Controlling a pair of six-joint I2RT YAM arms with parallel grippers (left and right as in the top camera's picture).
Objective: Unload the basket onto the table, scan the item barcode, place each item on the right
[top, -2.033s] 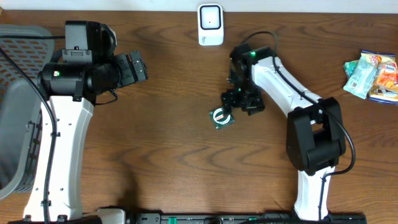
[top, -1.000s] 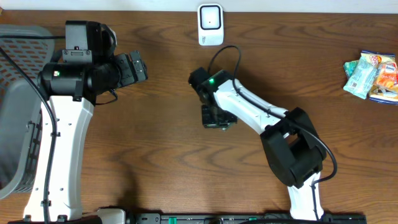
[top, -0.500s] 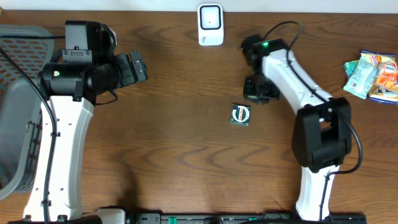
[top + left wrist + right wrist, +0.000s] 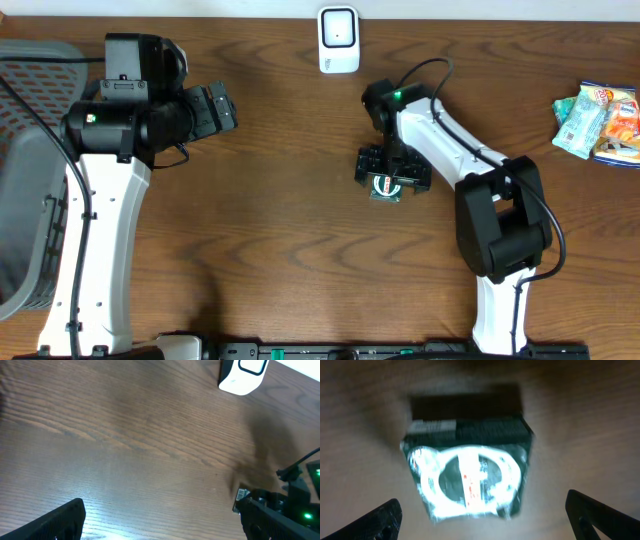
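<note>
- The item, a small box-shaped dark-green packet [image 4: 385, 187] with a white ring printed on its face, lies flat on the surface [image 4: 280, 230]. It is nearer the robot than the scanner [image 4: 339, 40] and slightly to the scanner's right.
- The right gripper [image 4: 390, 170] hangs directly over the packet. In the wrist view its jaws stand wide apart with the packet between them, touching neither.
- The left gripper [image 4: 215, 108] sits left of the scanner, well apart from the packet. Its jaws are wide open and hold nothing.
- Handling, as a judgement: the packet looks light but thick, with a glossy wrapper that may slip. It is probably soft enough to buckle under a hard squeeze.
- Best hold, as a judgement: across two opposite edges, with light pressure, so that both printed faces stay uncovered.
- A pale label strip sits along the packet's edge. The wrist view is too blurred to tell whether it carries the barcode.
- The scanner lies with its window facing up at the far edge of the surface, with bare wood between it and the packet. Nothing blocks that path.
- The snack packets [image 4: 598, 122] lie far to the right of the scanner, clear of the work.
- A grey basket [image 4: 20, 150] sits far to the left of the scanner, beyond the left arm.
</note>
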